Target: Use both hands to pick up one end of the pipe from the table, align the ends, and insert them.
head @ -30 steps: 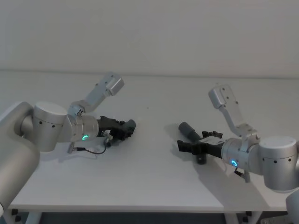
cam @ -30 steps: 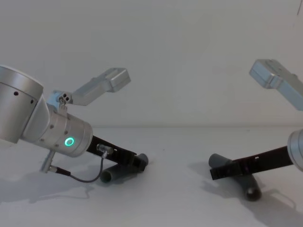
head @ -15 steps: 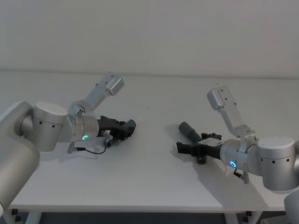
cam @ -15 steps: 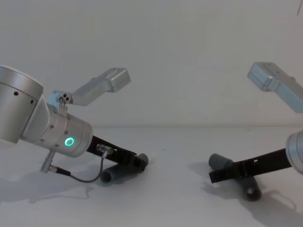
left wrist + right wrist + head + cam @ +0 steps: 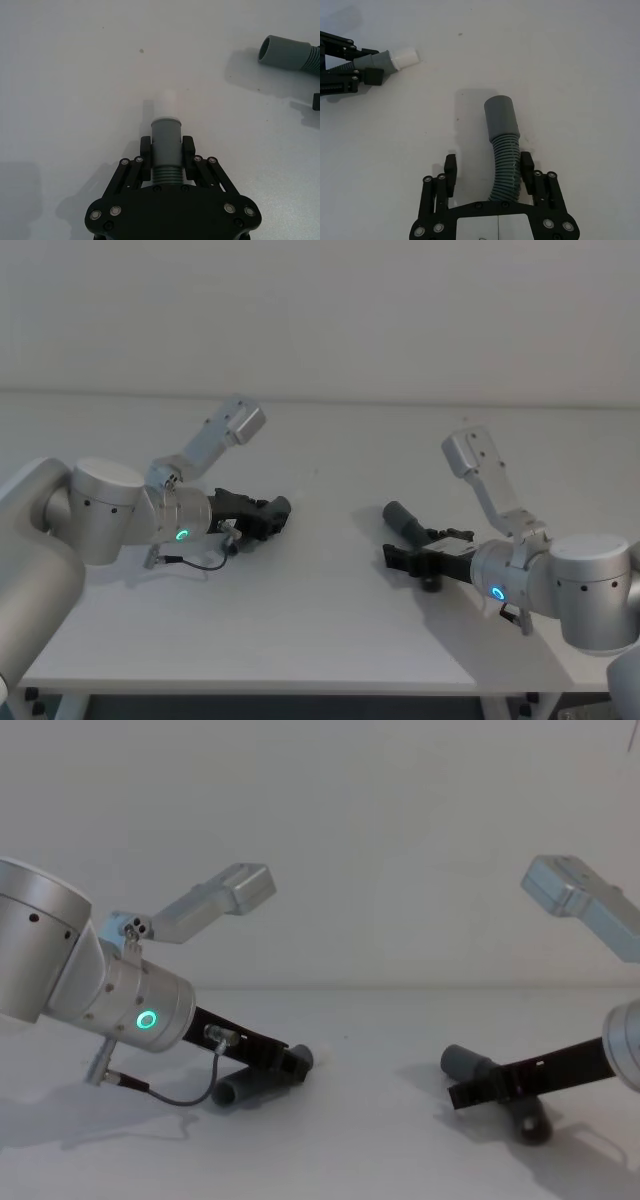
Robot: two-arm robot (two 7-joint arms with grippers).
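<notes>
- The ribbed rear of the spigot piece [image 5: 166,136] runs under the body of the left claw [image 5: 167,150] and is hidden there. Its pale tip [image 5: 167,102] is hard to make out from the head camera.
- The socket piece [image 5: 501,120] likewise passes back under the right claw [image 5: 489,166], which covers its far end. In the left wrist view it is cut off at the picture's edge.
- I cannot tell whether the spigot piece is clear of the worktop [image 5: 320,630] or resting on it.
- There are two hose pieces and two claws, one pair on each side of the worktop and well apart.
- The left claw is closed on the smooth grey cuff of the spigot piece. A finger presses on each side, and the tip sticks out past the fingers.
- The right claw is spread wide and low, with its fingers straddling the ribbed part of the socket piece. That piece lies on the worktop, nearer one finger than the other, and is not gripped.
- A thin black cable [image 5: 180,1095] loops below the left wrist, near a green ring light [image 5: 147,1019].
- A small dark speck [image 5: 142,50] marks the worktop ahead of the pale tip, and bare white surface lies between the two ends.
</notes>
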